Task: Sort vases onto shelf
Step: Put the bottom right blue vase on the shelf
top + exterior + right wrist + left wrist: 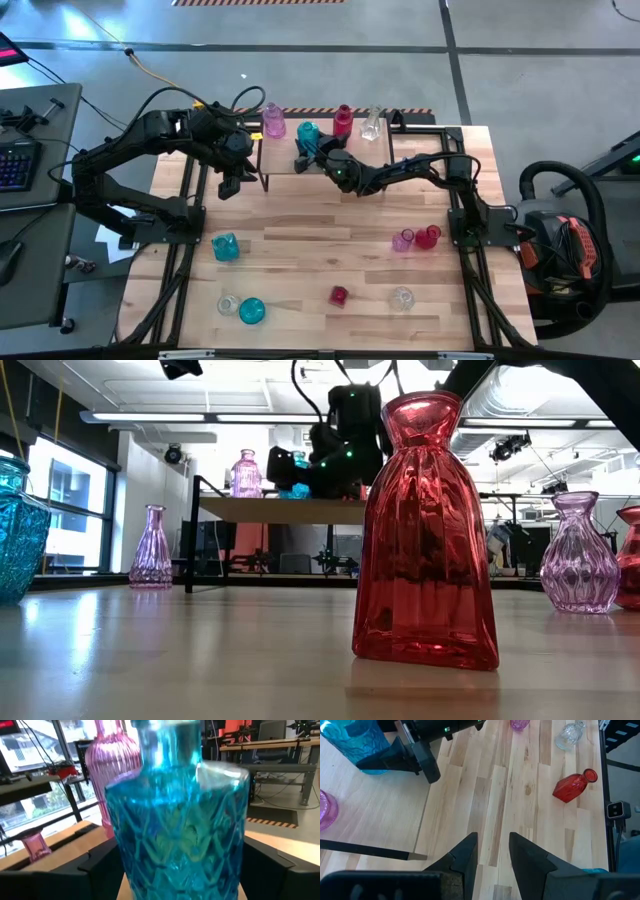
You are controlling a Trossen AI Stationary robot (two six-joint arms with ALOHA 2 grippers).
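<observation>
Teal vase [177, 815] stands upright on the shelf [285, 160] between the right gripper's [312, 146] parted fingers, apparently being released; left gripper [228, 180], part open and empty, waits off the shelf's left end.

The right gripper [318, 152] stands over the shelf [285, 162] with a teal vase [177, 825] upright between its spread fingers, filling the gap; a pink vase [274, 122] stands just beyond it on the shelf's far edge, and a red vase [343, 120] and a clear vase [372, 123] stand near its arm. The left gripper [490, 852], just off the shelf's end, has bare tabletop [520, 795] ahead of its narrowly parted fingers. Farther ahead stand a red vase [574, 785] and a clear vase [568, 735].
</observation>
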